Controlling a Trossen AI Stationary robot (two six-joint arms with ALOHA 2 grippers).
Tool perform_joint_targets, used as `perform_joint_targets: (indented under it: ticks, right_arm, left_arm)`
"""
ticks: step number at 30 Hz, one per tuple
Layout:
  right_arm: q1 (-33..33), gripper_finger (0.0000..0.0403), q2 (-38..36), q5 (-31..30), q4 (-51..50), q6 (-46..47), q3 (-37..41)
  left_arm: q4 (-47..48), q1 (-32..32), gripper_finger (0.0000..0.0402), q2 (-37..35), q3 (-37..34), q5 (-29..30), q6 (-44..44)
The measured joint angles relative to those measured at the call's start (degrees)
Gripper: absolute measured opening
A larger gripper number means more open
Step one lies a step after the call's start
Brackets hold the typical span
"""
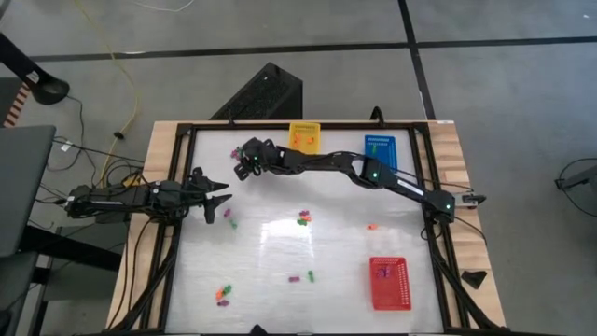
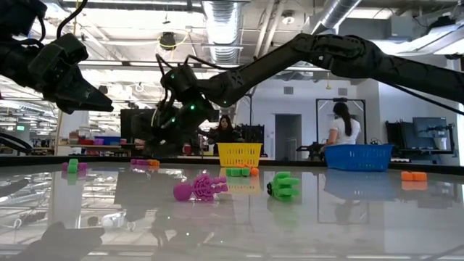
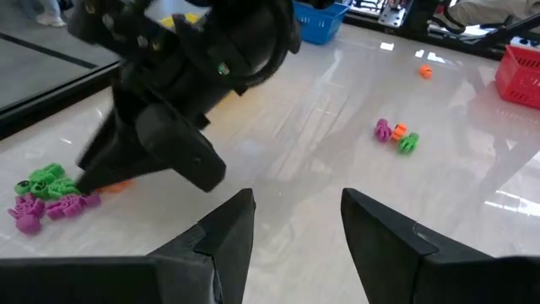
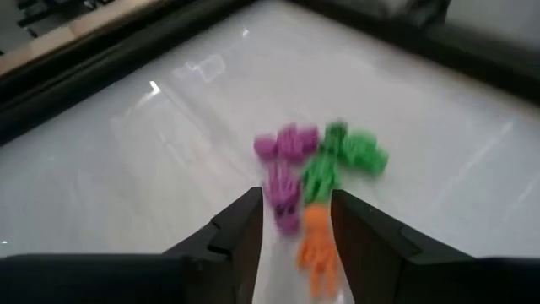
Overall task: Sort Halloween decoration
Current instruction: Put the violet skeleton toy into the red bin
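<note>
The Halloween decoration lies scattered over the white table as tiny orange, green and purple trinkets. One cluster (image 4: 325, 160) sits at the far left, and its orange trinket (image 4: 318, 245) lies between the open fingers of my right gripper (image 4: 295, 203). That gripper (image 1: 244, 166) has reached across from the right and slants down at the cluster. My left gripper (image 1: 222, 201) stands open at the left edge above the table, with nothing between its fingers (image 3: 228, 228). Other trinkets lie mid-table (image 1: 303, 219) and near the front (image 1: 222, 294). My right gripper's fingers stand on either side of the orange trinket (image 4: 318, 245), slanting down from the table's right. The trinket lies on the table. Whether either finger touches it, I cannot tell.
A yellow basket (image 1: 304, 137) and a blue basket (image 1: 380, 149) stand at the far edge, and a red basket (image 1: 389, 282) at the near right. A black frame (image 1: 177, 140) rims the table. People stand in the room beyond the table.
</note>
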State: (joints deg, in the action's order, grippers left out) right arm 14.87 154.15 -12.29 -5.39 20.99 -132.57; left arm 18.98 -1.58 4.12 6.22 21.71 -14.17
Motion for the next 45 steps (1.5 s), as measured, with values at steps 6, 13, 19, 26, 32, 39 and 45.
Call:
perform_joint_targets:
  ticks: [6,13,19,26,32,39,45]
  right_arm:
    - [-0.4,0.0168,0.0,0.0,0.5,0.9,0.0]
    - [0.0,0.0157,1.6,-0.4,0.4,-0.3,-0.1]
    - [-0.1,0.0131,1.6,2.6,-0.9,-3.6,-0.1]
    - [-0.7,0.0121,1.4,6.0,-5.0,-9.2,-0.3]
    - [-2.7,0.0120,-1.7,9.6,-14.9,-9.0,0.0]
    - [-5.0,0.0120,-5.0,0.8,-13.4,-10.8,0.1]
    - [-2.7,0.0120,0.5,-0.3,2.1,-5.9,0.2]
  left_arm:
    - [0.0,0.0,0.0169,0.0,0.0,0.0,0.0]
    - [0.0,0.0,0.0169,0.0,0.0,0.1,0.0]
    - [0.0,0.0,0.0169,0.0,0.0,0.0,0.0]
    - [0.0,0.0,0.0169,0.0,0.0,0.0,0.0]
    - [0.0,0.0,0.0169,0.0,0.0,0.0,0.0]
    - [0.0,0.0,0.0169,0.0,0.0,0.0,0.0]
    - [0.0,0.0,0.0169,0.0,0.0,0.0,0.0]
